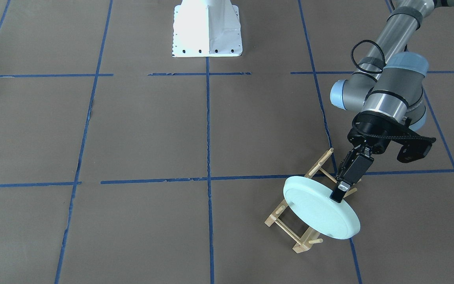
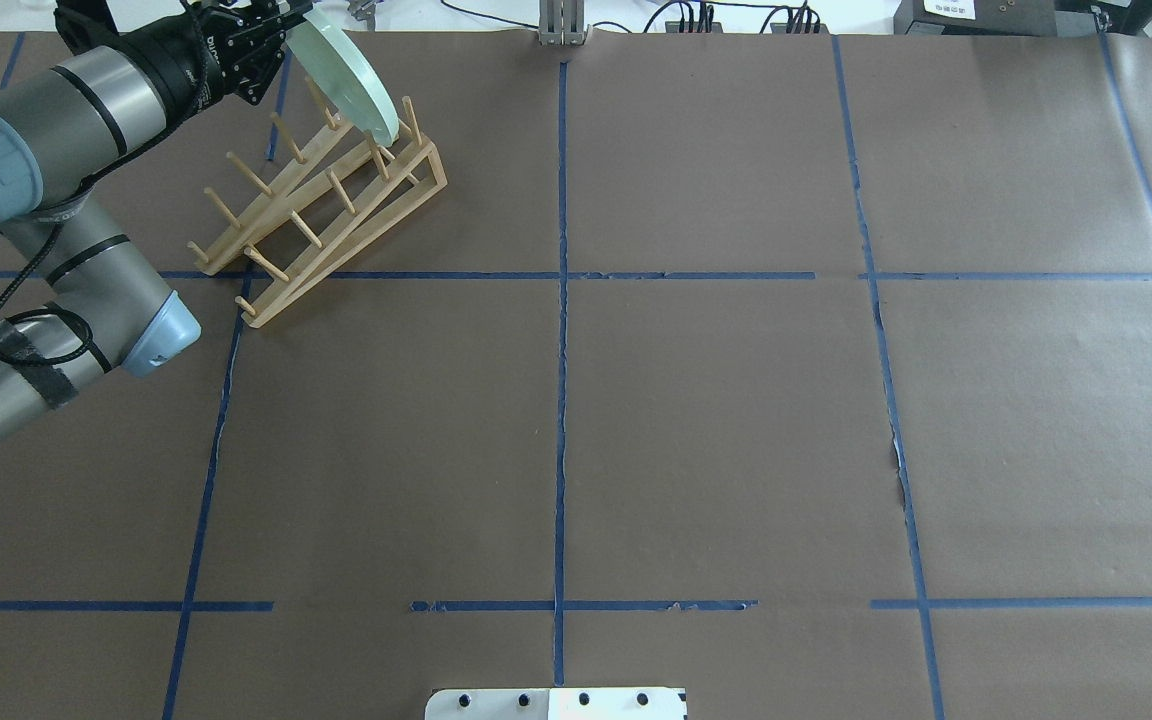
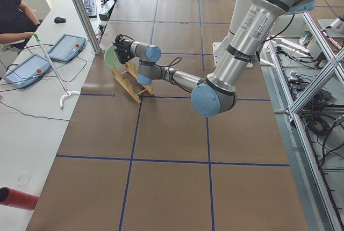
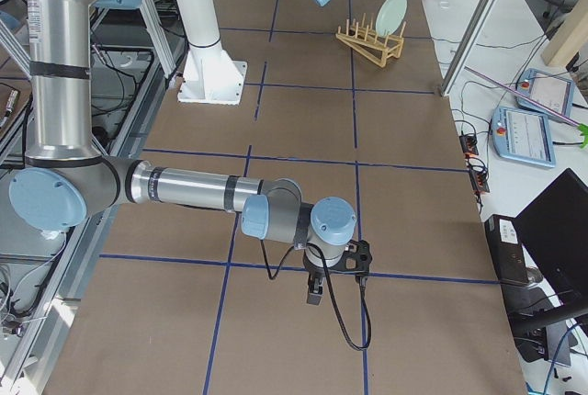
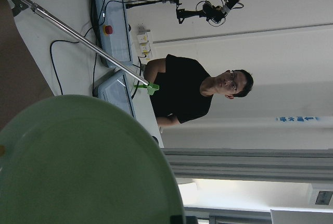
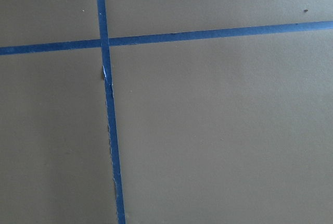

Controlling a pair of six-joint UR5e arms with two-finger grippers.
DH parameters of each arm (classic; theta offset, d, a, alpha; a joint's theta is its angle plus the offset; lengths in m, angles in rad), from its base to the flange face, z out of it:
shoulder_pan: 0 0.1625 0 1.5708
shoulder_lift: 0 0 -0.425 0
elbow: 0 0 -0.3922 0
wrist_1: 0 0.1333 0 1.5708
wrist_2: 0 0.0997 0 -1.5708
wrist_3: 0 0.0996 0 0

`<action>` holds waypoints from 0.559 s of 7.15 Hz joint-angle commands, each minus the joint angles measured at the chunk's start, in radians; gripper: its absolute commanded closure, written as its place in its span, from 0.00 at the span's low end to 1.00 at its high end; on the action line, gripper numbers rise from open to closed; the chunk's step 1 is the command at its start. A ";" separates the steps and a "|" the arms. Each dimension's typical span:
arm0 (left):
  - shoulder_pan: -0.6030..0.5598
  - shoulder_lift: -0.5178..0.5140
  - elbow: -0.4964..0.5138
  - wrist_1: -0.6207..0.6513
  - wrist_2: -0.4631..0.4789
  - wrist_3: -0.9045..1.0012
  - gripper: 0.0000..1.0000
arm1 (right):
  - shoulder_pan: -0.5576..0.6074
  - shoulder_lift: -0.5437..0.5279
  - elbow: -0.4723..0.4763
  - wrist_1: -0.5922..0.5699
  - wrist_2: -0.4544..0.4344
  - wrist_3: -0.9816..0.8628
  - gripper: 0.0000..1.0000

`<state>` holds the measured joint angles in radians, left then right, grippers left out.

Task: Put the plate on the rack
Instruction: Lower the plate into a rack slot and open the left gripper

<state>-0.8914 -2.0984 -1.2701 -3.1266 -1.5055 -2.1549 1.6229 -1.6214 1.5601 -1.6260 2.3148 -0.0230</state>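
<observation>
The left gripper (image 1: 341, 191) was clamped on the plate (image 1: 321, 213) at its rim, one finger lying across the top face and the other hidden beneath. It gripped the edge that sat highest above the rack (image 1: 280, 216). Holding the upper edge probably let the plate hang tilted, with its lower edge leading down toward the pegs (image 1: 315, 240). That way it could slide into a slot rather than land flat on top of them. The plate was over the end of the rack farthest from the robot's base, leaning across its width with the low side down among the last pegs. Whether it already bore on the rack could not be told. The wrist came in from beside the rack, likely to keep it off the pegs.

The plate was round, pale mint-green and glossy, with a low raised rim and faint rings, about as wide as the rack.

The right gripper (image 4: 314, 292) hung low over the table (image 1: 152, 130), well apart from the rack. Whether it was spread or closed could not be told.
</observation>
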 commanded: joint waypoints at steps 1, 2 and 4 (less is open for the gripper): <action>0.003 -0.005 0.023 -0.001 0.001 -0.002 1.00 | 0.000 0.000 0.000 0.000 0.000 0.000 0.00; 0.012 -0.005 0.026 -0.001 0.001 0.000 1.00 | 0.000 0.000 0.000 0.000 0.000 0.000 0.00; 0.019 -0.005 0.025 -0.003 -0.001 0.001 0.65 | 0.000 0.000 0.000 0.000 0.000 0.000 0.00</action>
<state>-0.8764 -2.1030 -1.2454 -3.1282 -1.5051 -2.1550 1.6229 -1.6214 1.5601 -1.6260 2.3148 -0.0230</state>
